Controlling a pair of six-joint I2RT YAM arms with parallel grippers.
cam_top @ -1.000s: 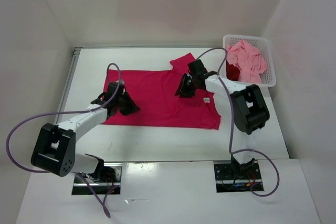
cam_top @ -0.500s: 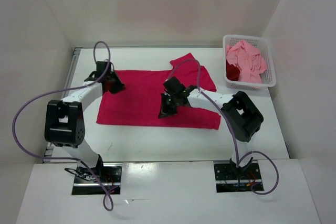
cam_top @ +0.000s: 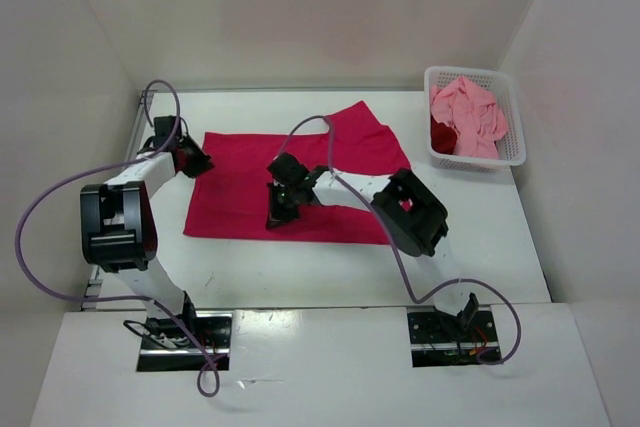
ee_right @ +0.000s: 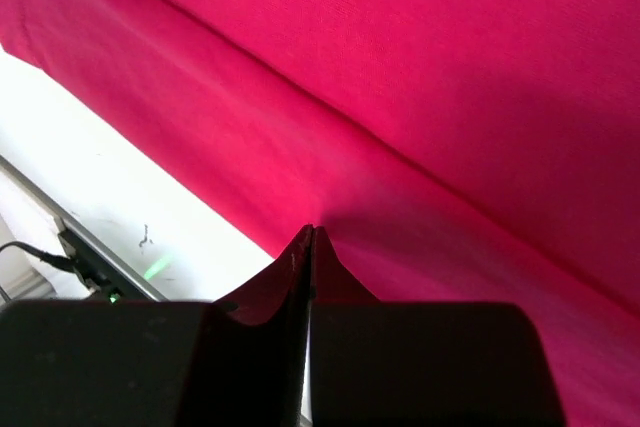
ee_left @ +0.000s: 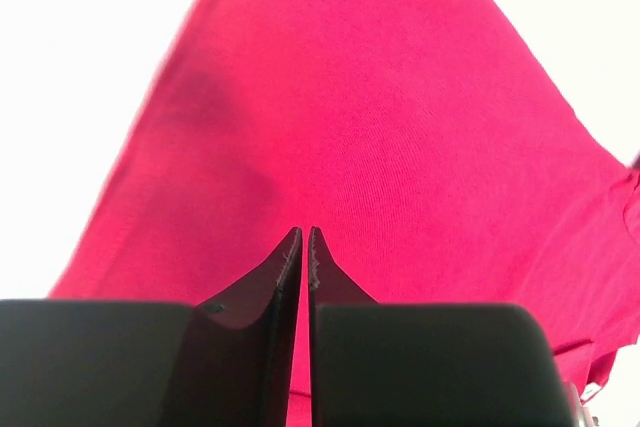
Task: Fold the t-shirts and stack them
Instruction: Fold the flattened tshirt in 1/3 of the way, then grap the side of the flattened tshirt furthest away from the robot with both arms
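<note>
The magenta-red t-shirt (cam_top: 235,187) lies spread out on the white table (cam_top: 300,267). It is bright and mostly smooth, and one short sleeve sticks out on the far side, past the right jaws. The cloth starts at the left jaws and runs across to the right jaws and well beyond them. The left gripper (cam_top: 200,165) is at the shirt's left edge, near the far corner. Its jaws are almost together, with only a thin slit between the black fingertips (ee_left: 285,257). Red cloth shows in that slit, and the shirt fans out wide in front of the tips, so these jaws seem to be hovering empty over the edge of the shirt. The right gripper (cam_top: 275,217) is down on the middle of the shirt, close to its near edge. Its jaws are pressed tight together with no gap at all. The fingertips (ee_right: 298,252) sit on the near side of a long fold in the cloth that runs slantwise past them, and the cloth lies smooth at the tips, so they seem to hold nothing there. Bare table shows on the near side of these jaws. Well away from both sets of jaws, beyond the right arm, stands a white mesh basket (cam_top: 512,127). A salmon pink t-shirt (cam_top: 468,112) is piled inside it, and a dark crimson t-shirt (cam_top: 442,137) peeks out beneath.
</note>
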